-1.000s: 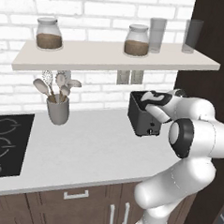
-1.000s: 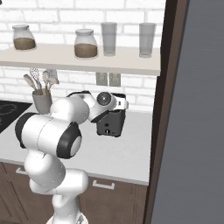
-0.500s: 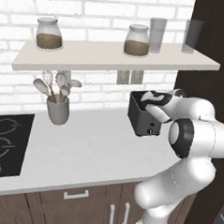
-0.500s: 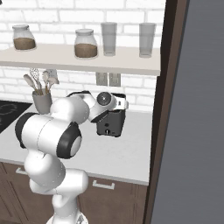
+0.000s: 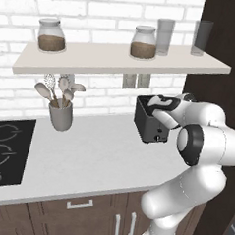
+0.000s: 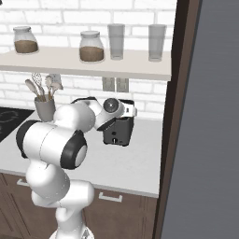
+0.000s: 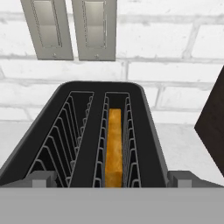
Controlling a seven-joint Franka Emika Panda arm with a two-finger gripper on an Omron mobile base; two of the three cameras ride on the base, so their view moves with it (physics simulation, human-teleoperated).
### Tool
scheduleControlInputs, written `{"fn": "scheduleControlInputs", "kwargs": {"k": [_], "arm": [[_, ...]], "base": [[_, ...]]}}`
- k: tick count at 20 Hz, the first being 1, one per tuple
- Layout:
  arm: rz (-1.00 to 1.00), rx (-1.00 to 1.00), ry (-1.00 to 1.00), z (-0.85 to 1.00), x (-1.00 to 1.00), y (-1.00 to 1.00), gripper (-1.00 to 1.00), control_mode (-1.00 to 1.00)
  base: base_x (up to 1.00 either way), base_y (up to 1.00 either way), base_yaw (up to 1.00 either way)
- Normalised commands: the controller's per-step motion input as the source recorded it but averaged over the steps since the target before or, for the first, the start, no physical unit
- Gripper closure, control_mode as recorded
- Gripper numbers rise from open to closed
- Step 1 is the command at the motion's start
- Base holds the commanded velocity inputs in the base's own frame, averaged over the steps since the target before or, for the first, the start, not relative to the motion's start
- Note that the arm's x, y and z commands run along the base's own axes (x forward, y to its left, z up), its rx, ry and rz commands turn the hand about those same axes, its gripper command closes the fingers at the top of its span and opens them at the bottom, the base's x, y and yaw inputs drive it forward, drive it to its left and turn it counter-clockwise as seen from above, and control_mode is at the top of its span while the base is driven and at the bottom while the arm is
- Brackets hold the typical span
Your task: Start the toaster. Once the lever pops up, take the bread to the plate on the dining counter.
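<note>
the bread (image 7: 114, 148) sits deep in the right of the toaster (image 5: 149, 122)'s 2 slots with the gripper (image 7: 111, 180) poised wide above it, so judging by this, lifting it out and carrying it to the plate remain.

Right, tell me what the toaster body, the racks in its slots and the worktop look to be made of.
Toaster: dark matte shell, plastic or painted metal; no shine to settle it. Racks: thin pale grey wires, probably metal. Worktop: plain pale, smooth slab, perhaps laminate or stone; no grain or veining shows.
</note>
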Motion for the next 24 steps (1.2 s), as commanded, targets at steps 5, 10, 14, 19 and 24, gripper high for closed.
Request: {"fn": "scheduleControlInputs", "kwargs": {"k": [5,10,14,19,24], "arm": [[0.00,0.00,0.00,0.00,0.00,0.00,-1.00,-1.00],[0.00,0.00,0.00,0.00,0.00,0.00,-1.00,-1.00],[0.00,0.00,0.00,0.00,0.00,0.00,-1.00,-1.00],[0.00,0.00,0.00,0.00,0.00,0.00,-1.00,-1.00],[0.00,0.00,0.00,0.00,0.00,0.00,-1.00,-1.00]], "base": [[0.00,0.00,0.00],[0.00,0.00,0.00],[0.00,0.00,0.00],[0.00,0.00,0.00],[0.00,0.00,0.00]]}}
